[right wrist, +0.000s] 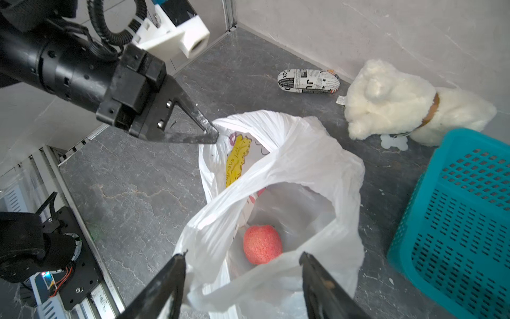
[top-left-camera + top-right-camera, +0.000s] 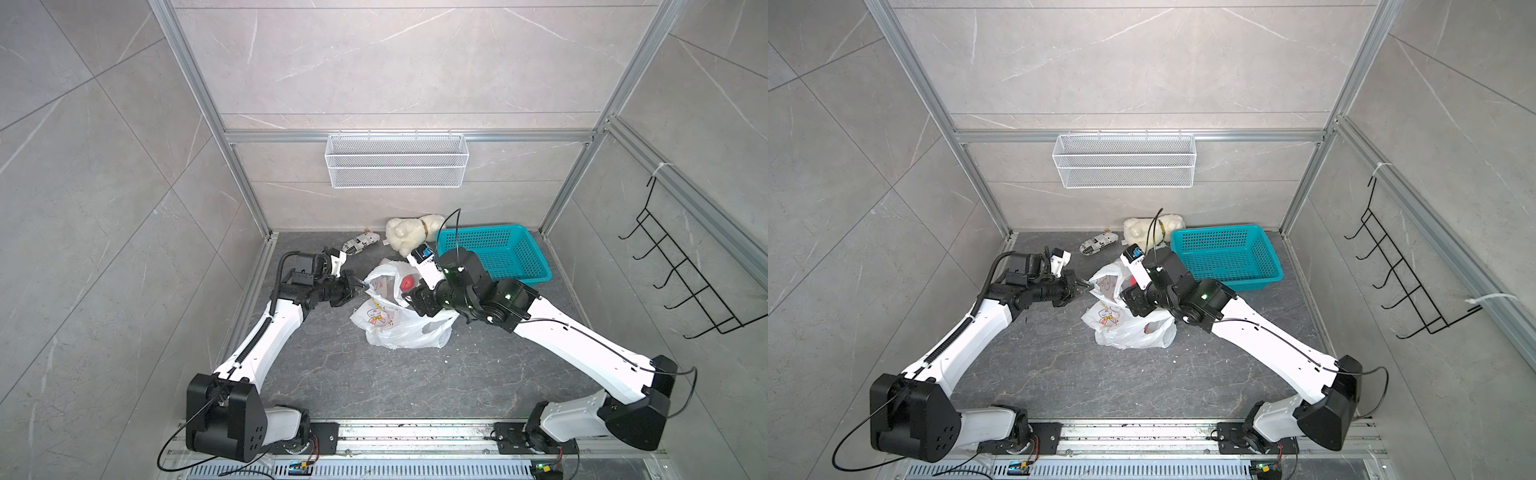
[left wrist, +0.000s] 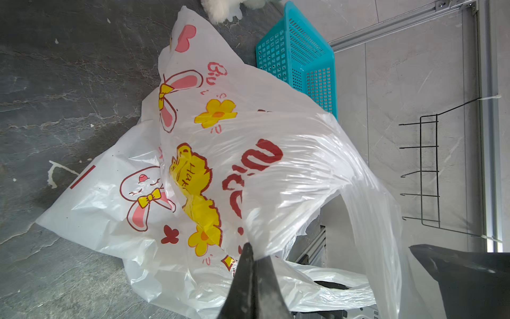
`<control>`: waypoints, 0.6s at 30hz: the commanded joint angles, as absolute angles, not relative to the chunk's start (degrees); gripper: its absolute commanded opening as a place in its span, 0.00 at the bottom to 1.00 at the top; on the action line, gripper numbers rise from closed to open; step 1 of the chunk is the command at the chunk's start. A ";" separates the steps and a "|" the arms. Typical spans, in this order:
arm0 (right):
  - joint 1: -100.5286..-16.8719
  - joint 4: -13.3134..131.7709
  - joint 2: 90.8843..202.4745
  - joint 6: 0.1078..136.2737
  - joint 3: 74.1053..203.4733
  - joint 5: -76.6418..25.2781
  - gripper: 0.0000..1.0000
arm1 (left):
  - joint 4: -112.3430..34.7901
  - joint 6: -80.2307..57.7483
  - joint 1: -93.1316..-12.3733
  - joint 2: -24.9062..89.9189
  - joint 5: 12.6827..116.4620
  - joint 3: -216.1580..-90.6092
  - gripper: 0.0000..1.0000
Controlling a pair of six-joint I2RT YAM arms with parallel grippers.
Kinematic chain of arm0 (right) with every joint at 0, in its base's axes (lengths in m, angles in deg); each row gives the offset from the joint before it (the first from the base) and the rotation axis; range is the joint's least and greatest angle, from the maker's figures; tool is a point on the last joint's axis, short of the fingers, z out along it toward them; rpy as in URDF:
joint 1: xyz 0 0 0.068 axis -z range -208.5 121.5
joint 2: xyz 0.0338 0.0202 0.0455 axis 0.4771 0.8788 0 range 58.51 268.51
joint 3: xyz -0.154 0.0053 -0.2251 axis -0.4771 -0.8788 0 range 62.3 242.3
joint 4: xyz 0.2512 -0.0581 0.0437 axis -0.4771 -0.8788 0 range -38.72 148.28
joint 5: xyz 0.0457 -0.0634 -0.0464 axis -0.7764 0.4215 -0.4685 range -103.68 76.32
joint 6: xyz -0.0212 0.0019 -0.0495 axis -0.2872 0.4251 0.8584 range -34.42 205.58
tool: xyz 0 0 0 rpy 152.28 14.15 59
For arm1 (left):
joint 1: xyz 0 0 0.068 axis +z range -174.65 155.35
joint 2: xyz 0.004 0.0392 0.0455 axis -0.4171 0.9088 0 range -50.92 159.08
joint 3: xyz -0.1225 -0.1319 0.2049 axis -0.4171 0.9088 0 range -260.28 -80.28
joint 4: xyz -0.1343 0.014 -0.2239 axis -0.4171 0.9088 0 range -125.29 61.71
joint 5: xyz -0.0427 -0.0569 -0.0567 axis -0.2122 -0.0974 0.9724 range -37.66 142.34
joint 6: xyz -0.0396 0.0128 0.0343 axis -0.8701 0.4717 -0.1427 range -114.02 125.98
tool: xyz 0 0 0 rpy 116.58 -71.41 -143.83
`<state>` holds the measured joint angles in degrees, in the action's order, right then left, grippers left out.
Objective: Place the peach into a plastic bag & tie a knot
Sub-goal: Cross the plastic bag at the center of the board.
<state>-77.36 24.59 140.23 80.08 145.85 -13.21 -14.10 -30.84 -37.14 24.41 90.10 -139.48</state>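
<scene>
Two pincers work one bag [image 2: 399, 332] at mid-table [image 2: 374, 386].

STATUS
- Peach [image 1: 262, 244]: lies loose at the bottom of the bag, seen through the open mouth in the right wrist view. Also shows as a red spot in a top view [image 2: 407, 282]. Placement looks done.
- Knot: none visible; the mouth gapes.
- Left pincer [image 1: 212, 135]: closed on the bag's far rim, holding it up off the table.
- Right pincer [image 1: 242, 254]: jaws apart, straddling the near rim above the peach, nothing clamped.

STEP IN HAND (judged): take the near handle w/ the right pincer, ready for tying.

PROCEDURE
1. Aim for the handle strip only, not the body film. Thin film bunches, & a grip on two layers would shut the mouth unevenly.
2. Go no deeper than the rim, i.e. stay clear of the peach.
3. Do not release the left pincer; its tension presents the rim.
4. Once both sides are held, lift evenly so the peach sits low, then cross the handles.

CAUTION: a mouth tilted toward the table may let the peach roll out. The basket [image 2: 498, 253] sits near the right arm, so allow clearance.
</scene>
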 commanded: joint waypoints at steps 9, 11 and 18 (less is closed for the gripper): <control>-77.71 20.93 130.99 81.92 145.62 -17.19 0.75 | -14.34 -29.34 -36.89 24.35 91.81 -140.41 0.00; -77.75 16.70 132.07 82.19 146.78 -17.00 0.74 | -14.40 -29.34 -36.90 24.15 91.74 -140.28 0.00; -82.11 19.66 131.37 83.11 142.50 -10.42 0.83 | -14.77 -29.54 -36.87 24.53 92.12 -140.19 0.00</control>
